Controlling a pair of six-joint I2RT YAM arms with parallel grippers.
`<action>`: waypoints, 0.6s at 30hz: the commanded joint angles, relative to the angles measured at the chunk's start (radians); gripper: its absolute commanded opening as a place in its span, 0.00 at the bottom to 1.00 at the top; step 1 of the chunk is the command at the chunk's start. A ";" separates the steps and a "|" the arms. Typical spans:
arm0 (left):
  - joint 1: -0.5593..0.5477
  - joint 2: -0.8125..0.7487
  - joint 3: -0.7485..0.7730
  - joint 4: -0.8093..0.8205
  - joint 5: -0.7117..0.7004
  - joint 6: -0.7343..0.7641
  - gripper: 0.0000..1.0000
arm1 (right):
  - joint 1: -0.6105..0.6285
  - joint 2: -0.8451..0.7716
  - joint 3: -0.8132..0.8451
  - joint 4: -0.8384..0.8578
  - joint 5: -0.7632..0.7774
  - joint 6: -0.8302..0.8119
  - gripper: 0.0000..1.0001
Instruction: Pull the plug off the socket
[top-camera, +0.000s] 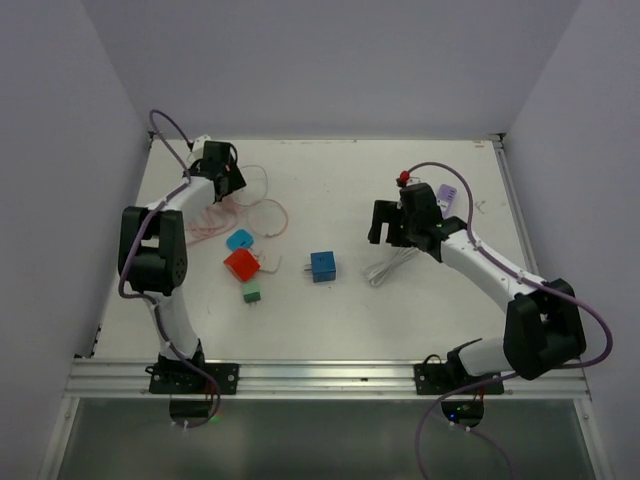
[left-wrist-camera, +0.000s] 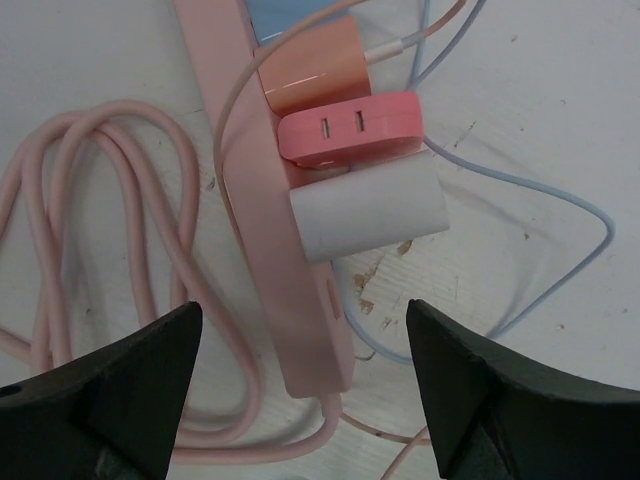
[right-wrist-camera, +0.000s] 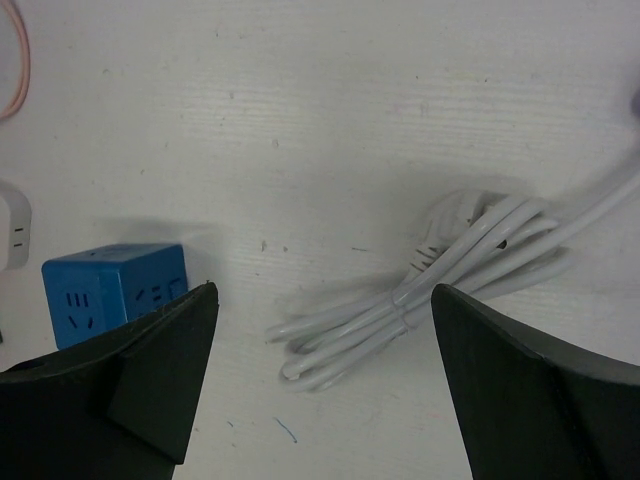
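Note:
In the left wrist view a pink power strip (left-wrist-camera: 270, 220) lies on the white table. A white plug (left-wrist-camera: 370, 210), a pink plug (left-wrist-camera: 350, 130) and an orange plug (left-wrist-camera: 310, 65) sit in it side by side. My left gripper (left-wrist-camera: 305, 390) is open and hovers above the strip's near end, where its cord leaves. It touches nothing. In the top view the left gripper (top-camera: 222, 170) is at the far left and hides the strip. My right gripper (right-wrist-camera: 320, 370) is open and empty above bare table, also seen in the top view (top-camera: 385, 222).
A coiled pink cord (left-wrist-camera: 110, 250) lies left of the strip, and thin blue cables (left-wrist-camera: 560, 200) lie to its right. A blue cube socket (right-wrist-camera: 115, 290) and a white cable bundle (right-wrist-camera: 450, 270) flank the right gripper. A red cube (top-camera: 241, 265), a cyan piece (top-camera: 240, 240) and a green piece (top-camera: 251, 292) lie mid-table.

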 joint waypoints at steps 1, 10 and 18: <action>0.016 0.055 0.059 0.002 -0.010 -0.034 0.84 | -0.001 -0.059 -0.014 0.032 -0.025 -0.002 0.91; 0.032 0.168 0.091 0.002 0.059 -0.048 0.59 | -0.001 -0.088 -0.061 0.028 -0.025 -0.006 0.91; 0.027 0.170 0.099 0.070 0.140 0.030 0.14 | -0.001 -0.148 -0.099 0.017 -0.027 0.002 0.91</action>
